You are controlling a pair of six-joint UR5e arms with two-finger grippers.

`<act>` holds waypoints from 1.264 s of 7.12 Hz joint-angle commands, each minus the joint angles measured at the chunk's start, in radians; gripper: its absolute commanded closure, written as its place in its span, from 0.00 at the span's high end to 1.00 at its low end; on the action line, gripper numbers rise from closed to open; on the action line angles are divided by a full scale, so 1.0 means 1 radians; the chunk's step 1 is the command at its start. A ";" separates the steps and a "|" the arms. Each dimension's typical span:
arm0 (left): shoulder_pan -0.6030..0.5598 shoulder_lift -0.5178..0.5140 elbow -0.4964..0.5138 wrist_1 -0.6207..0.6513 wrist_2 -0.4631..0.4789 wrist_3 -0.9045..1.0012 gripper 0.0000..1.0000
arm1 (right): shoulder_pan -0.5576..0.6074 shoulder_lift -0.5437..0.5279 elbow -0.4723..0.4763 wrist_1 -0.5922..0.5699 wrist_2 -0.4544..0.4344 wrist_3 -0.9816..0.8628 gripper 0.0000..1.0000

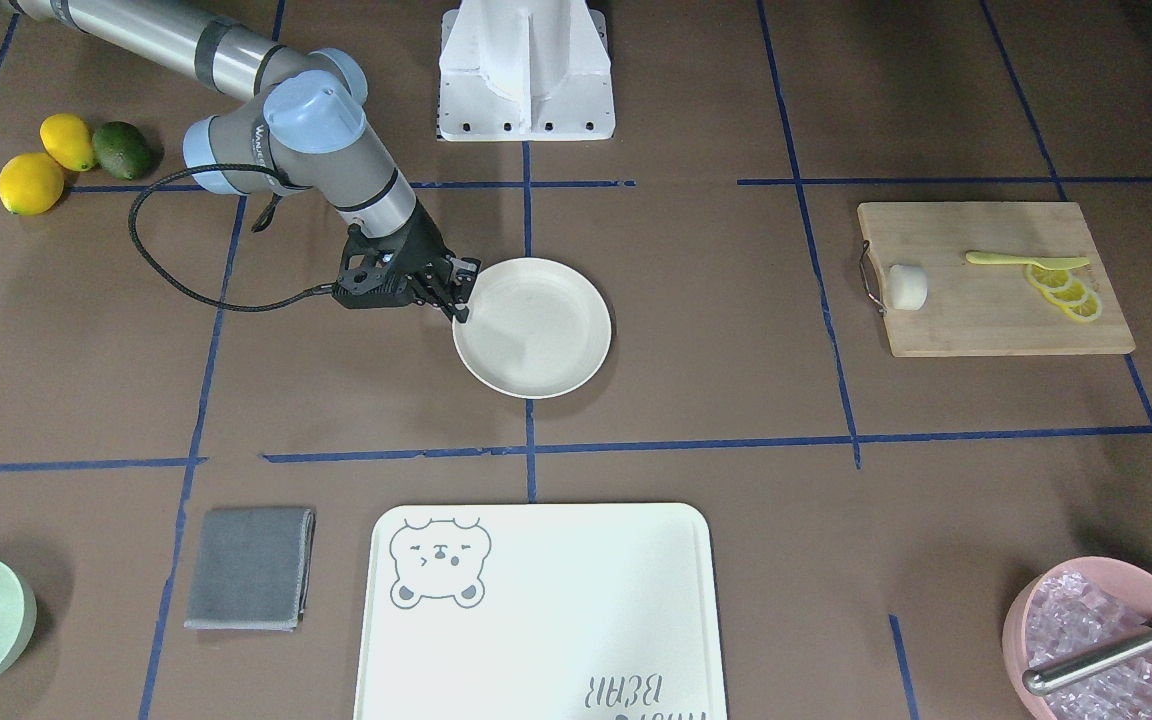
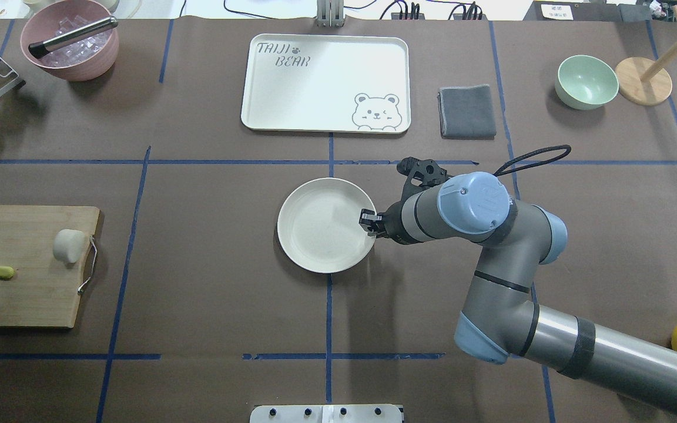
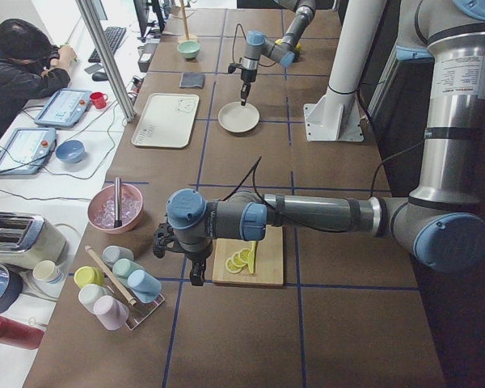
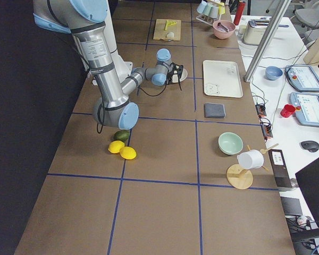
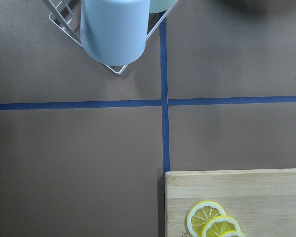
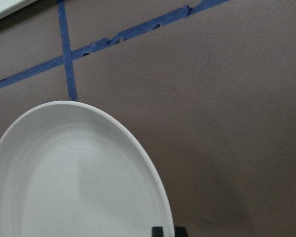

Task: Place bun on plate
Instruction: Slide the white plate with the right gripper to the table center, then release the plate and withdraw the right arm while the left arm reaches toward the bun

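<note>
The bench (image 2: 197,305) lies mostly bare around its middle. The right arm (image 2: 491,235) reaches in from its own side. A cutting board (image 2: 27,294) sits toward the left end, and the plate (image 2: 315,235) lies at the centre, well clear of every edge. The bun (image 2: 69,245) rests on the board, just beside the metal handle (image 2: 89,264) at its inner edge. The right end effector (image 2: 368,222) seems nearly closed, pinching the plate's rim. The left end effector (image 3: 197,277) hangs by the board; I cannot tell how far open it is. The bun is not yet picked up. Next comes a grasp clear of the handle, then a carry across open bench.
</note>
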 commanded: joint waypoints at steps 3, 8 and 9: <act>0.023 -0.003 -0.119 0.000 0.002 -0.152 1.00 | 0.099 -0.009 0.045 -0.040 0.112 -0.003 1.00; 0.513 0.055 -0.460 -0.117 0.234 -0.805 1.00 | 0.267 -0.061 0.246 -0.482 0.158 -0.521 1.00; 0.576 0.086 -0.452 -0.238 0.288 -0.883 1.00 | 0.345 -0.104 0.250 -0.476 0.247 -0.595 1.00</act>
